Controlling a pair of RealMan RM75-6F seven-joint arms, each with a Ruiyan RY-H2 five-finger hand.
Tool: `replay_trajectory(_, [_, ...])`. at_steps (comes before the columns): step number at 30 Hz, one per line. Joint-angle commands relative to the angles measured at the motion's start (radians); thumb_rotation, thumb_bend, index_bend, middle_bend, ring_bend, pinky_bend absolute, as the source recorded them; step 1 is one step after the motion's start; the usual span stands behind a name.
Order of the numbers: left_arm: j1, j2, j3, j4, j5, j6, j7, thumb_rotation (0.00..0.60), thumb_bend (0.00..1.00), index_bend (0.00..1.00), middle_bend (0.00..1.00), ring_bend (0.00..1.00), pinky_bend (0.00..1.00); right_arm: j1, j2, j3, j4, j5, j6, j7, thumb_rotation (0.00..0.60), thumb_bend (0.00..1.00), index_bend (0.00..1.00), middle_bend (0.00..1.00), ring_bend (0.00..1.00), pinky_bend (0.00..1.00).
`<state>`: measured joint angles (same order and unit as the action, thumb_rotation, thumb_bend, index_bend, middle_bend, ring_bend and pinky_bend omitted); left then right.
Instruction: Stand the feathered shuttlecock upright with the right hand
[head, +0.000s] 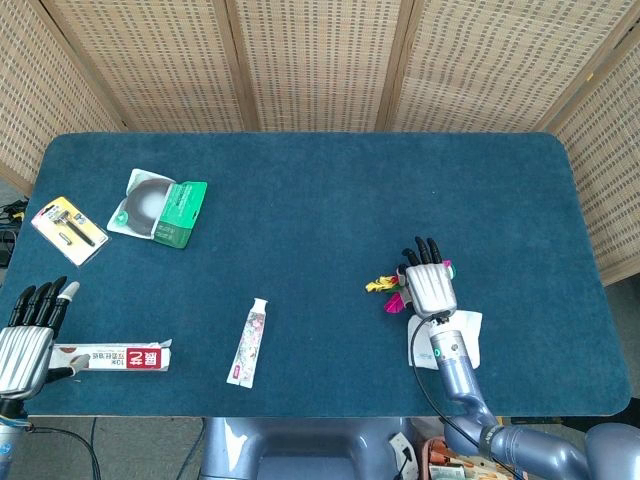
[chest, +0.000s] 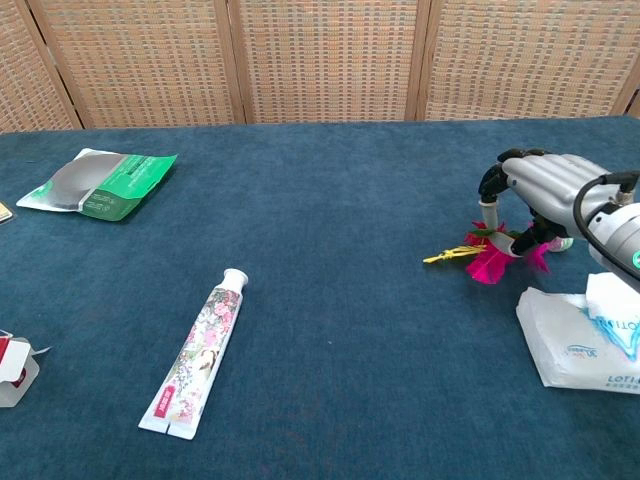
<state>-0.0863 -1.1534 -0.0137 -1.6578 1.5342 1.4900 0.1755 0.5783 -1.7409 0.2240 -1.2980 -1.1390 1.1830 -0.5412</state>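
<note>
The feathered shuttlecock (head: 384, 290) (chest: 478, 262) lies on its side on the blue table, pink, yellow and green feathers pointing left. My right hand (head: 430, 286) (chest: 540, 192) arches over its base end, palm down, fingers curled around it and touching it. The base itself is partly hidden under the hand. My left hand (head: 30, 335) hovers above the table's near left corner with fingers stretched out, holding nothing; the chest view does not show it.
A white plastic packet (head: 471, 336) (chest: 580, 345) lies on the near side of the right hand. A toothpaste tube (head: 248, 342) (chest: 200, 350) lies mid-front. A white and red baking paper box (head: 115, 356) sits by the left hand. A green pack (head: 158, 205) and a razor pack (head: 68, 230) lie at the left.
</note>
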Motion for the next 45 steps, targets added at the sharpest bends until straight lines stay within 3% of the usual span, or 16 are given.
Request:
replay_trajectory(1, [-0.001,0.000,-0.001,0.001,-0.004,-0.002,-0.002,0.600,0.01,0.00,0.00,0.00,0.00,0.004,0.001,0.009,-0.014,-0.002,0.008,-0.002,0.600,0.40,0.63,0.23,0.00,0.00])
replay_trajectory(11, [0.003,0.005,-0.001,-0.003,0.002,0.008,-0.008,0.600,0.01,0.00,0.00,0.00,0.00,-0.005,0.086,0.115,-0.208,0.124,-0.005,0.059,0.600,0.40,0.65,0.24,0.00,0.00])
replay_trajectory(19, [0.002,0.003,-0.001,-0.003,0.003,0.007,-0.004,0.600,0.01,0.00,0.00,0.00,0.00,-0.009,0.108,0.178,-0.254,0.193,0.023,0.107,0.600,0.40,0.66,0.25,0.00,0.00])
replay_trajectory(28, [0.001,0.000,-0.001,-0.001,0.001,0.002,0.003,0.600,0.01,0.00,0.00,0.00,0.00,-0.020,0.124,0.285,-0.293,0.330,0.016,0.257,0.600,0.40,0.66,0.25,0.00,0.00])
replay_trajectory(32, [0.000,-0.002,0.000,-0.001,0.001,-0.001,0.007,0.600,0.01,0.00,0.00,0.00,0.00,-0.020,0.127,0.296,-0.279,0.342,0.025,0.287,0.600,0.40,0.66,0.25,0.00,0.00])
replay_trajectory(45, [0.001,-0.002,0.002,-0.003,0.004,0.002,0.009,0.600,0.01,0.00,0.00,0.00,0.00,-0.030,0.119,0.240,-0.217,0.369,-0.003,0.332,0.600,0.40,0.66,0.25,0.00,0.00])
